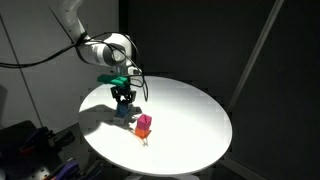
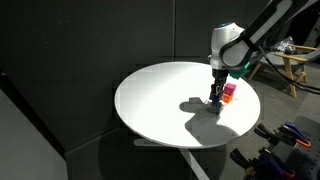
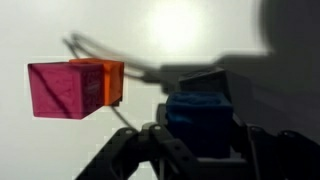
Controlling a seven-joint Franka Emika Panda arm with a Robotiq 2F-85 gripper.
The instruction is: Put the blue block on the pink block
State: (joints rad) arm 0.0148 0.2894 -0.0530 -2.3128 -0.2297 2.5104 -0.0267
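The blue block (image 3: 197, 120) sits between the two dark fingers of my gripper (image 3: 197, 140), which is shut on it, low over the white round table (image 1: 190, 105). In both exterior views the gripper (image 1: 123, 98) (image 2: 215, 96) points straight down, and the block shows there. The pink block (image 3: 65, 90) lies on an orange-red block to the left of the gripper in the wrist view, a short gap away. It also shows in both exterior views (image 1: 144, 122) (image 2: 230, 88).
An orange-red block (image 3: 112, 82) touches the pink block's underside in the wrist view. The table (image 2: 160, 95) stands before dark wall panels. Dark equipment (image 1: 25, 140) stands by the table's edge, and a wooden frame (image 2: 295, 65) stands beyond it.
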